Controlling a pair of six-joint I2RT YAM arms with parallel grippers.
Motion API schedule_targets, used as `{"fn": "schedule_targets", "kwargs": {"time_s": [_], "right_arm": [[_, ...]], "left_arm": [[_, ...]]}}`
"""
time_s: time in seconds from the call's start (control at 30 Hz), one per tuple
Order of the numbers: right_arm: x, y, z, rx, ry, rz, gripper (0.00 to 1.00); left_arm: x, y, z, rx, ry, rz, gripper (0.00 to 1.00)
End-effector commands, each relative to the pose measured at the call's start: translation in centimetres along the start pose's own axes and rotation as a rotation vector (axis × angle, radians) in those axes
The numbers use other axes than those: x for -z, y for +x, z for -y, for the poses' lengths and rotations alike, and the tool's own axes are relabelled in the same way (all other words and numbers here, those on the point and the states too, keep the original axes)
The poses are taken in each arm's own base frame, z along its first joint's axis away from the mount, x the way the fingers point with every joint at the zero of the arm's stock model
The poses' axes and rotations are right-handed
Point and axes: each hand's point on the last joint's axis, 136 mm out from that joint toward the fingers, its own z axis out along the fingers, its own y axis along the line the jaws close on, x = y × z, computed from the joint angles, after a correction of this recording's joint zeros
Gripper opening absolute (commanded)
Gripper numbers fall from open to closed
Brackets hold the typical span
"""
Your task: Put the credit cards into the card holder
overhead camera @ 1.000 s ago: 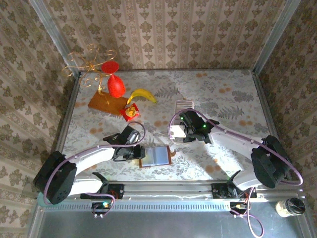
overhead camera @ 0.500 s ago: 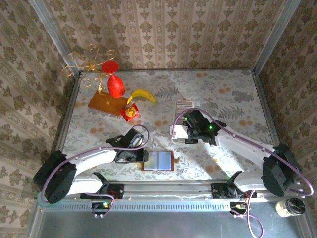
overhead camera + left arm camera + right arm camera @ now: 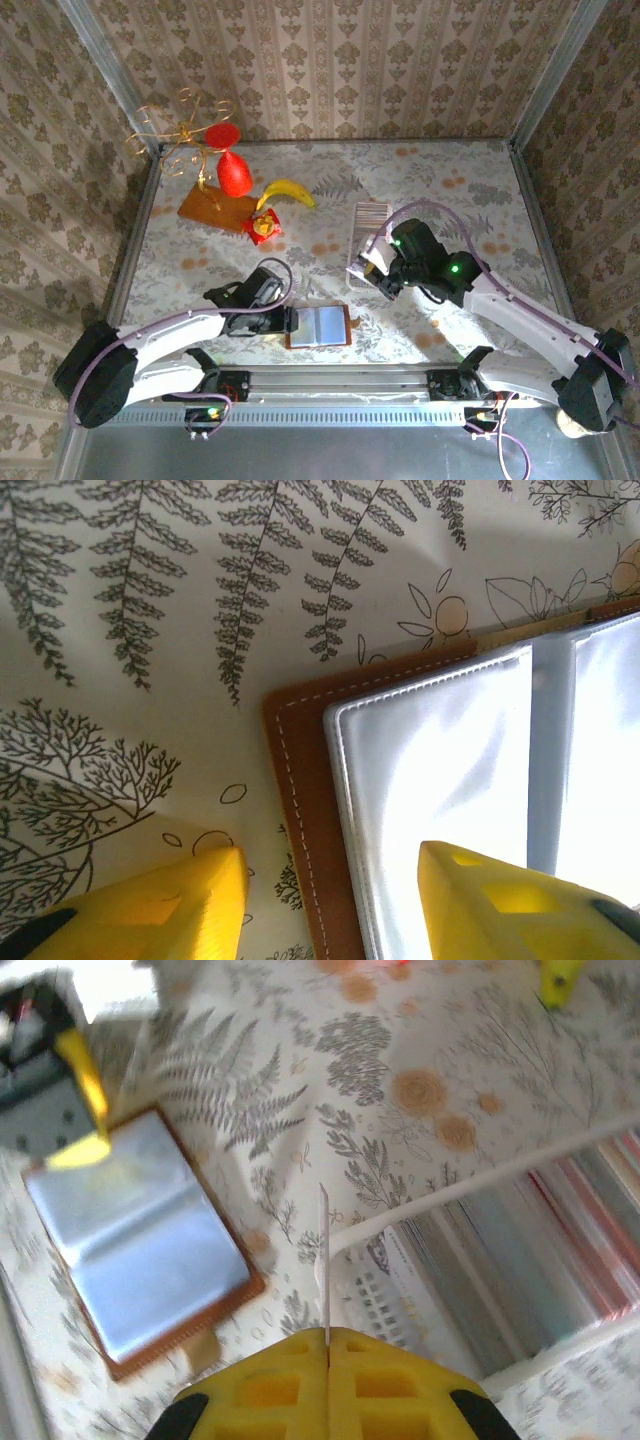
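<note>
The card holder lies open at the table's near edge, between the arm bases, with the left gripper straddling its left edge, fingers apart. Behind and to its right, the right gripper clamps a single card, and the credit cards lie farther back. At the far left sits a board, with a banana just to its right.

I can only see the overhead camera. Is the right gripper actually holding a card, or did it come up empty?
Observer: It's holding one. On the right wrist camera, the right gripper is shut on a single thin card, seen edge-on and sticking out past the fingertips.
Operator: And is the left gripper gripping the card holder?
Observer: No. On the left wrist camera, the left gripper is open, jaws straddling the card holder's stitched brown edge.
</note>
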Motion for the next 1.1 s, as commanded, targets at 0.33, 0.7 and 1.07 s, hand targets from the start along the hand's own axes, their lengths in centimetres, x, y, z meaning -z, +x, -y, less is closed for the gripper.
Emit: {"fn": "schedule_targets", "kwargs": {"time_s": [0.33,0.7,1.07], "right_arm": [[-3.6,2.1,-5.4,-1.121,-0.143,0.068,0.0],[-6.3,4.0,-6.2,-1.162,-0.104,0.199,0.0],[-9.6,3.2,-8.7,-1.108,-0.162,0.198,0.0]], "left_arm": [[0.4,2.7,-1.1,0.043,-0.014,-0.046,0.65],[-0.3,3.1,-1.4,0.015,-0.071,-0.061,0.58],[-1.0,3.9,-2.4,0.003,-0.124,-0.086,0.47]]}}
